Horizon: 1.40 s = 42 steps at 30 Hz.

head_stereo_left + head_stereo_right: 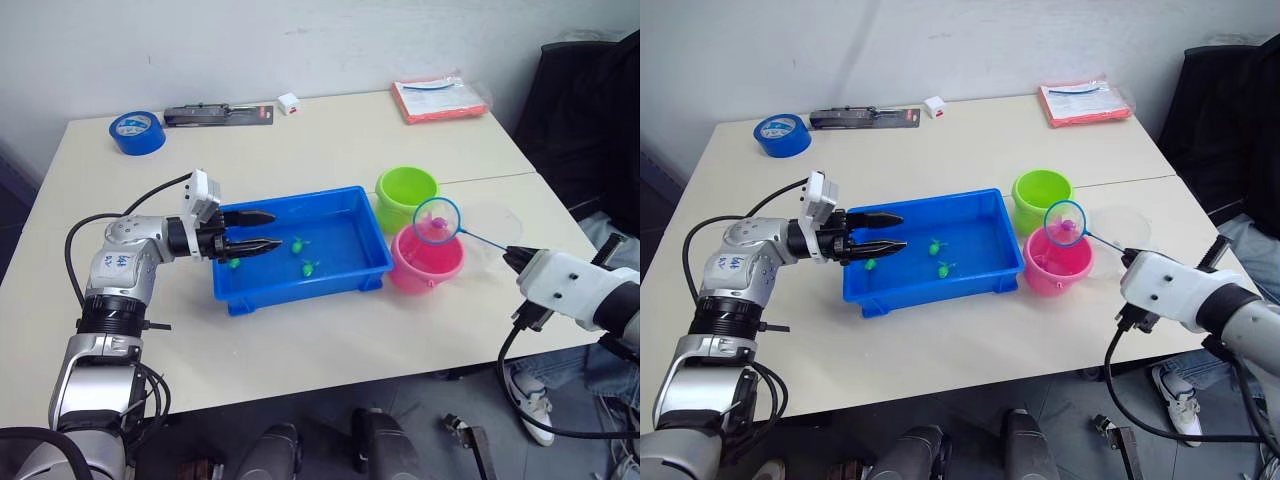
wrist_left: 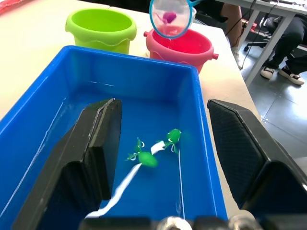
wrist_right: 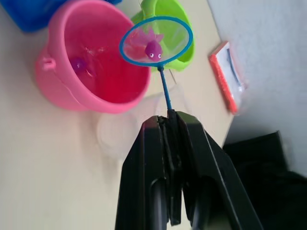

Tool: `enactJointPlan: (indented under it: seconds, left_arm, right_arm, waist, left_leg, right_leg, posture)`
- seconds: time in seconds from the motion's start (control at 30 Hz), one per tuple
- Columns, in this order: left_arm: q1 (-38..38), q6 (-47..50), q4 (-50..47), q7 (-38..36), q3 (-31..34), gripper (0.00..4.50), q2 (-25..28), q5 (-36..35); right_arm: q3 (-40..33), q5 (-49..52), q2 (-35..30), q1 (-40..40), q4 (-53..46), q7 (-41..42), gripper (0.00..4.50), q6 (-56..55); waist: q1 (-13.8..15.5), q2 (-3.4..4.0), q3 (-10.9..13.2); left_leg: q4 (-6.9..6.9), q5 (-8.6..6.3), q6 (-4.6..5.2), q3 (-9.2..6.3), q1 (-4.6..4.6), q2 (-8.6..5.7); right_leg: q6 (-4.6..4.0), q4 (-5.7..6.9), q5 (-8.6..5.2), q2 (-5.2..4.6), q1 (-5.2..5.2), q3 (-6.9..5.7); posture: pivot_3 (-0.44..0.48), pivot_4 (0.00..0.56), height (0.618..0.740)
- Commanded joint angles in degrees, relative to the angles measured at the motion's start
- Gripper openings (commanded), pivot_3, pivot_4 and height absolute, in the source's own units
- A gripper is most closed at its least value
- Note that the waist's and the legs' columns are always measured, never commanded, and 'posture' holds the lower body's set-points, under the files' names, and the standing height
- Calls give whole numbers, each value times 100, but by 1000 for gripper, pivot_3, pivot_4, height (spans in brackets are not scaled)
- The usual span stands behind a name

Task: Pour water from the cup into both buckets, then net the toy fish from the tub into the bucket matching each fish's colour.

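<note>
The blue tub (image 1: 296, 295) holds water and three green toy fish (image 2: 144, 158), with my left gripper (image 1: 275, 229) open over its left end. A lime green bucket (image 1: 407, 195) and a pink bucket (image 1: 425, 270) stand at the tub's right end. My right gripper (image 3: 168, 117) is shut on the thin handle of the net (image 1: 437, 221). The net's blue hoop hangs above the pink bucket with a purple fish (image 3: 153, 49) in the mesh. Another purple fish (image 3: 78, 64) lies inside the pink bucket. The clear cup (image 1: 492, 232) stands right of the buckets, behind the net handle.
A blue tape roll (image 1: 136, 131), a black packaged tool (image 1: 218, 115) and a small white cube (image 1: 288, 102) lie along the table's far edge. A red-edged packet (image 1: 438, 98) is at the far right. A dark chair (image 1: 590, 110) stands beside the table's right side.
</note>
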Motion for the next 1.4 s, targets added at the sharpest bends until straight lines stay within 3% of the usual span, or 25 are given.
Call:
enactJointPlan:
  seconds: [0.03,0.2,0.67,1.1,1.4]
  left_arm:
    - [99,78,-391,22,190,3101,108,-118]
    - [339,303,-757,-21,244,3101,226,-214]
    - [1135,781,-1674,195,571,3101,588,-474]
    - [1528,996,-2151,314,733,3101,713,-613]
    - [1567,1045,-2259,422,763,3101,686,-658]
  right_arm:
    - [-43,-1083,1,218,471,-498,780,-1377]
    - [-85,-1931,84,470,895,-982,780,-2460]
    - [-315,-3644,354,728,1249,-2286,780,-4083]
    - [-596,-5358,603,948,1279,-3748,780,-4672]
    - [-496,-6005,604,934,1275,-4262,780,-4665]
  waist:
    - [0,0,0]
    - [-5,0,0]
    - [-13,0,0]
    - [-19,0,-1]
    - [-22,0,-1]
  left_leg:
    - [2,0,0,0,0,0]
    - [1,0,0,3,3,1]
    - [0,-1,-2,10,11,6]
    - [-4,-2,-5,14,17,9]
    - [-4,-2,-5,16,18,9]
  right_leg:
    - [0,0,0,0,0,0]
    - [0,2,0,3,0,0]
    - [0,4,0,13,5,6]
    - [-1,3,-1,22,8,15]
    - [-1,3,-1,22,9,18]
  posture:
    - [0,150,740]
    - [0,150,740]
    - [0,150,740]
    - [0,150,740]
    - [0,150,740]
